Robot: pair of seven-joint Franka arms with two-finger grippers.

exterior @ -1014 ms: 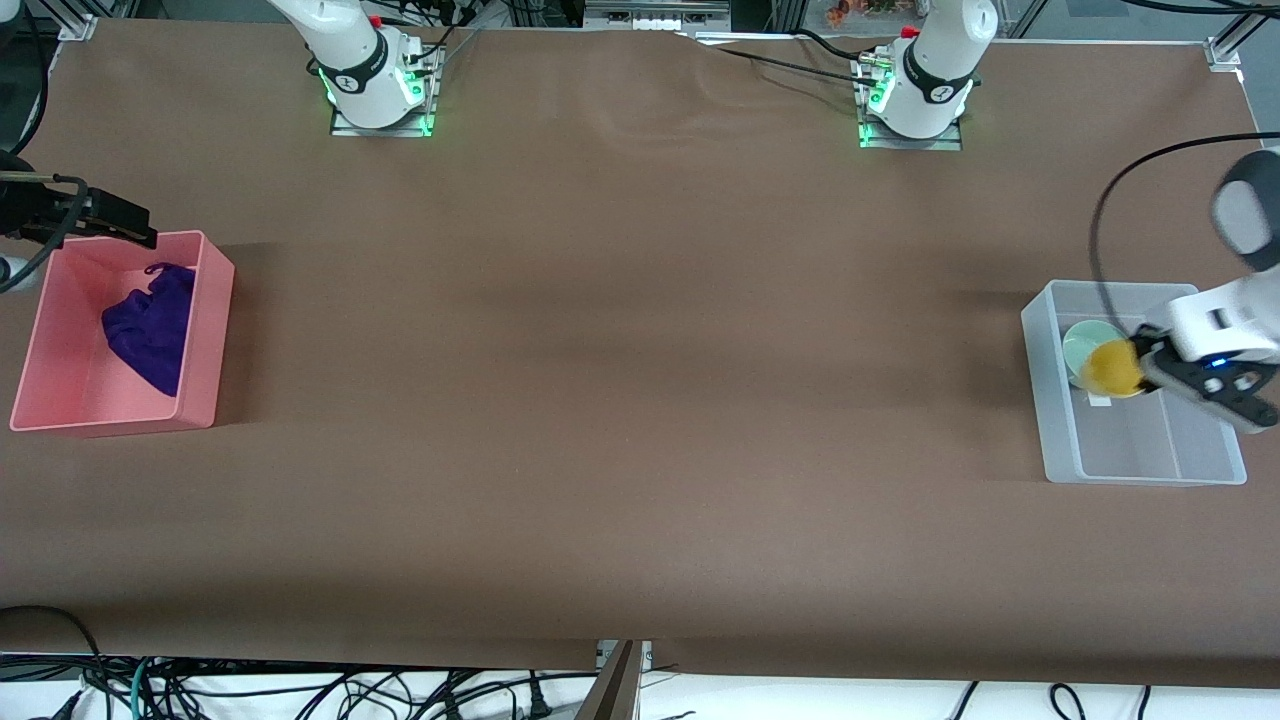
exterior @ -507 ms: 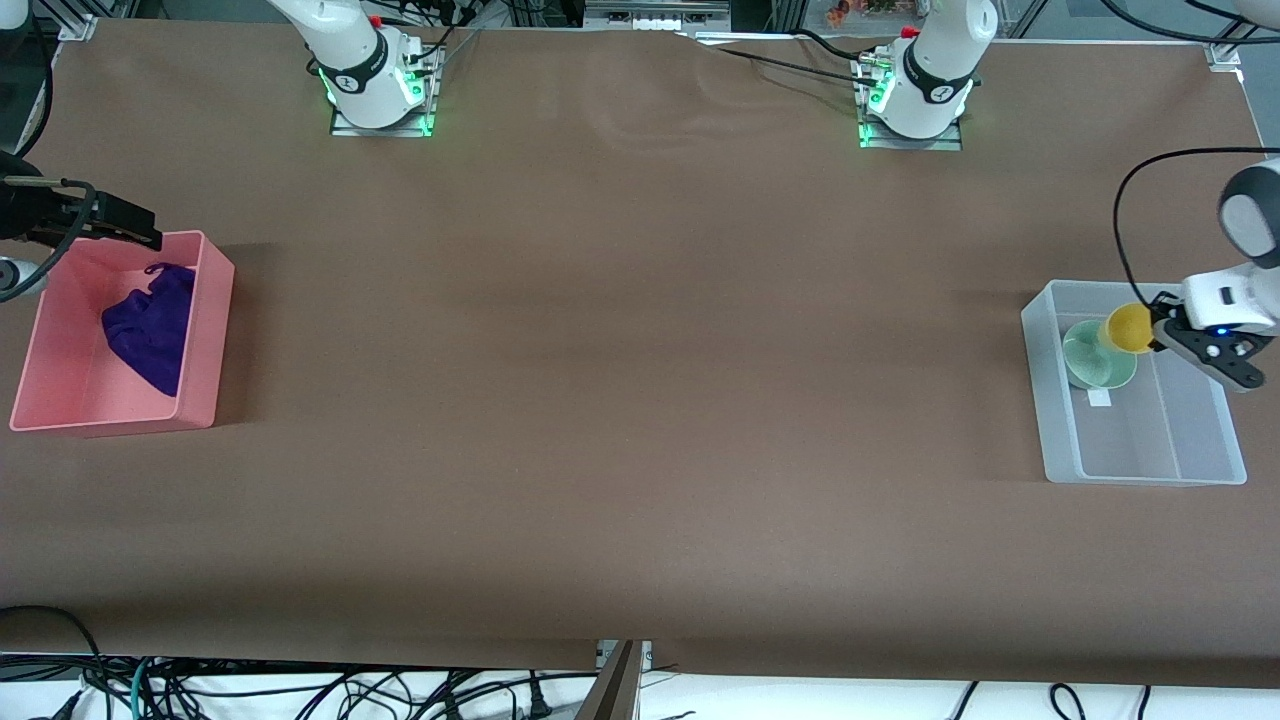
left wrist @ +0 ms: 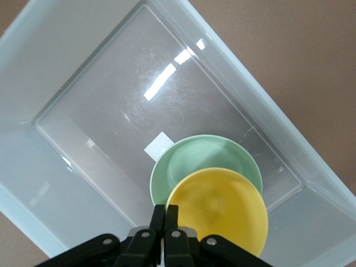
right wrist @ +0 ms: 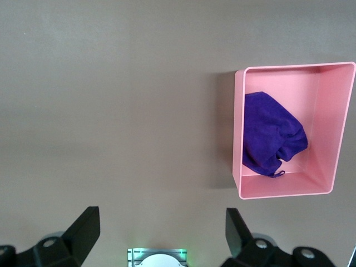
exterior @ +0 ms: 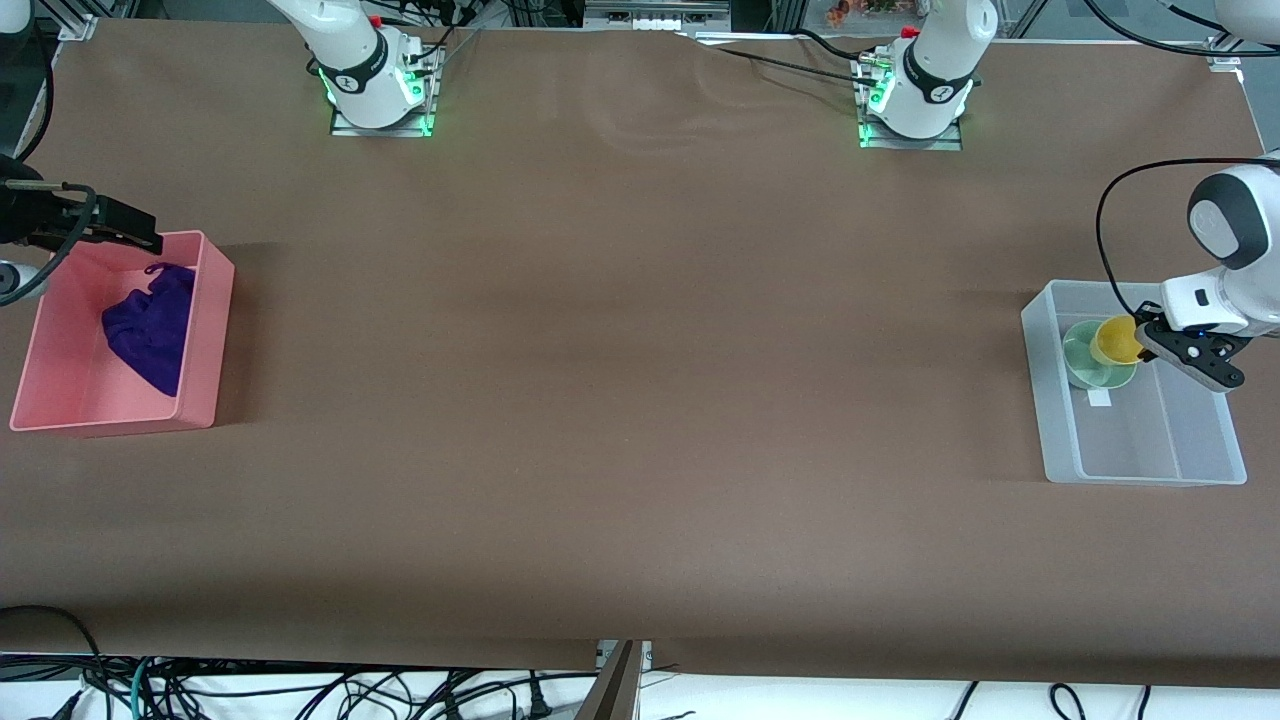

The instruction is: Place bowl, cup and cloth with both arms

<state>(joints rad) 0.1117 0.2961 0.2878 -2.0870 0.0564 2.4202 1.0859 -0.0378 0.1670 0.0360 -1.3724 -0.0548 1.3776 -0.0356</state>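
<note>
Now your left gripper, pinching the cup, has lowered it over the bowl (release remains); right gripper waits, spread empty.

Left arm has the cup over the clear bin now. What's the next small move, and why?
Probably lower a little more, then open the left tool. It is shut on the yellow cup, which hangs over the green bowl in the clear bin; whether it touches cannot be told. The purple cloth already lies in the pink bin, and the right tool waits open.
</note>
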